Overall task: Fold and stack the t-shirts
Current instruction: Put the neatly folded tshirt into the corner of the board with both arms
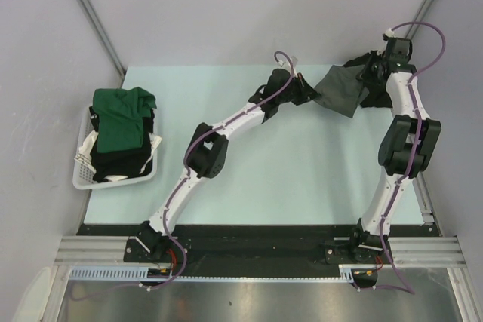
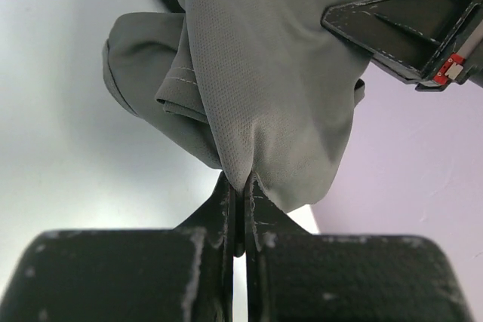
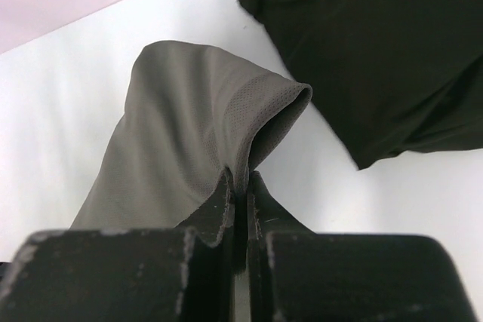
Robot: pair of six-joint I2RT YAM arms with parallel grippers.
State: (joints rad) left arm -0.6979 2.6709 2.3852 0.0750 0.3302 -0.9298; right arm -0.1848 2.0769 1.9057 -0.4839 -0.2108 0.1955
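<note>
The charcoal grey t-shirt (image 1: 339, 90) hangs stretched between my two grippers above the far right of the table. My left gripper (image 1: 311, 93) is shut on its left edge; in the left wrist view the cloth (image 2: 279, 73) bunches out of the closed fingertips (image 2: 241, 183). My right gripper (image 1: 368, 73) is shut on its right edge, with a fold of the grey cloth (image 3: 181, 126) pinched at the tips (image 3: 240, 179). A black t-shirt (image 3: 377, 50) lies on the table under the right gripper (image 1: 375, 99). The dark green t-shirt (image 1: 121, 115) lies on top of the basket.
A white slatted basket (image 1: 83, 175) stands at the table's left edge, with black cloth (image 1: 121, 162) and some white under the green shirt. Grey walls close in the far side. The right arm's finger (image 2: 400, 32) shows close by in the left wrist view.
</note>
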